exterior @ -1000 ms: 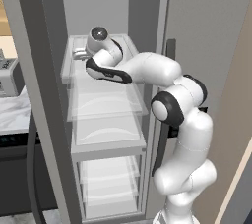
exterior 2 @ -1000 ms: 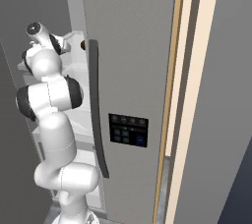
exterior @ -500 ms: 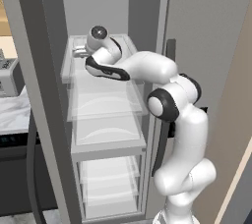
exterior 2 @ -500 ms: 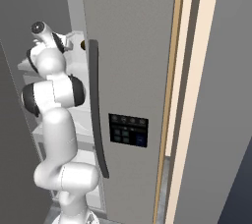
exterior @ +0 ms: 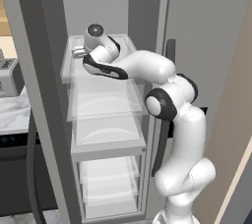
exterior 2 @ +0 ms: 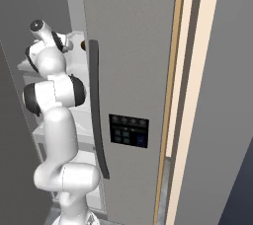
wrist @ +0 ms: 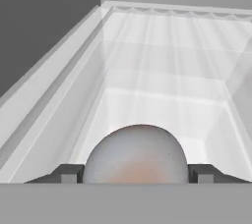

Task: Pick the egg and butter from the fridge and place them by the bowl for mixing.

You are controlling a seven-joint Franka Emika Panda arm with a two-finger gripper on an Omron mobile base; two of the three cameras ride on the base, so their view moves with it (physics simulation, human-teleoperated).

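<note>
Pale egg point(wrist: 136, 154) sits between the tool's point(wrist: 136, 173) fingertips in hand view.

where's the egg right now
In the hand view the egg sits low and centred between the two fingertips of the gripper, on the fridge's top glass shelf, near that shelf's left wall.

The egg point(wrist: 136, 154) is showing pale grey with a pinkish blush low down; the fridge point(exterior 2: 133, 46) is showing speckled grey, its handle point(exterior 2: 97, 115) dark, its control panel point(exterior 2: 128, 131) black with bluish buttons; the shelves point(exterior: 106, 102) are gleaming clear white.
</note>
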